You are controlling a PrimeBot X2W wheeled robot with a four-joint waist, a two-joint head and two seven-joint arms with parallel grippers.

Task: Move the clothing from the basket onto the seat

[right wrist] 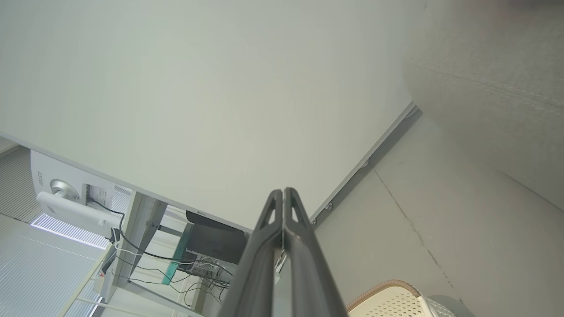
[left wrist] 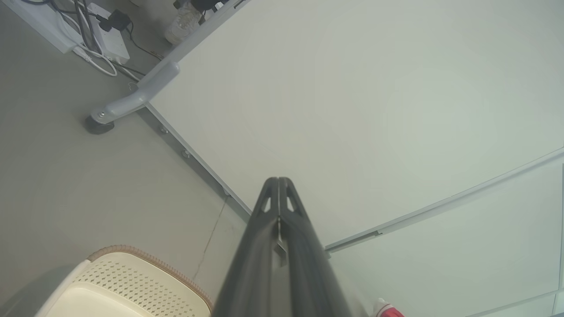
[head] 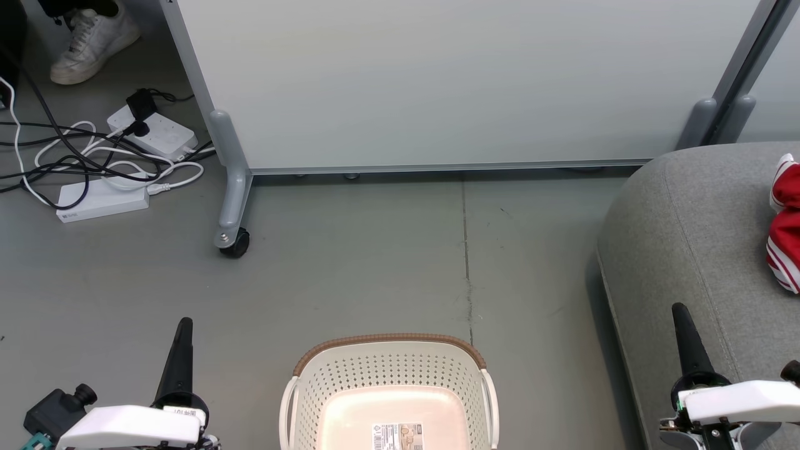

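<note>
The cream-white basket [head: 390,387] with its brown rim stands on the floor at the bottom centre of the head view, holding nothing but the label on its bottom. Its corner also appears as basket [left wrist: 128,286] and basket [right wrist: 396,299]. At the right stands the grey seat [head: 687,237], with red and white striped clothing [head: 786,225] lying on it at the frame's edge. My left gripper [head: 184,325] is shut and empty, left of the basket. Over the seat's front edge my right gripper [head: 679,309] is shut, nothing in it. The closed fingertips show as left gripper [left wrist: 279,180] and right gripper [right wrist: 283,191].
A pale grey wheeled partition panel [head: 450,81] closes off the back, its caster [head: 234,242] on the floor at left. Power strips and tangled cables [head: 112,162] lie at far left, beside a person's white shoe [head: 94,40]. A desk with a monitor [right wrist: 66,198] shows beyond the panel.
</note>
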